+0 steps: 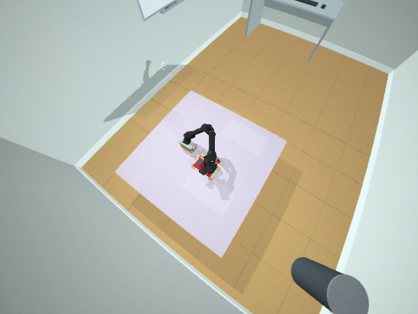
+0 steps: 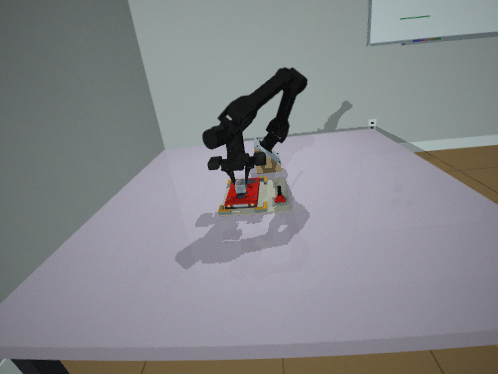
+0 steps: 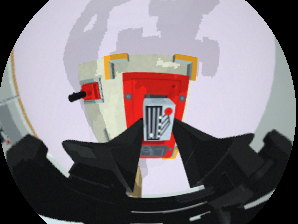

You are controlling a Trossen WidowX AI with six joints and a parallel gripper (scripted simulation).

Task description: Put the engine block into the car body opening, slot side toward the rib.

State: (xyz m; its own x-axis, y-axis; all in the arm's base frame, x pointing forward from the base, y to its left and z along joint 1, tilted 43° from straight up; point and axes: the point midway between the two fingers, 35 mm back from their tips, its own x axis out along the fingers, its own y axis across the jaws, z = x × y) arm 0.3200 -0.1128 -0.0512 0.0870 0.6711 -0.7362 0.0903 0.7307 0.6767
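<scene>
The grey engine block (image 2: 241, 187) (image 3: 159, 120) has dark slots and a red disc on its top face. My gripper (image 2: 240, 183) (image 3: 157, 120) points down and is shut on it, one finger on each side. The block is over the middle of the red car body (image 1: 195, 164) (image 2: 231, 198) (image 3: 132, 111), and its upper part stands above the body's top. The opening and the rib are hidden under the block. How deep the block's lower end sits cannot be told. In the top view the arm hides the block.
The body lies on a beige board (image 2: 269, 194) (image 3: 113, 102) with orange corner brackets. A red piece with a black handle (image 2: 280, 199) (image 3: 91, 92) stands on the board beside the body. The wooden arm stand (image 1: 187, 147) (image 2: 267, 167) is behind the board.
</scene>
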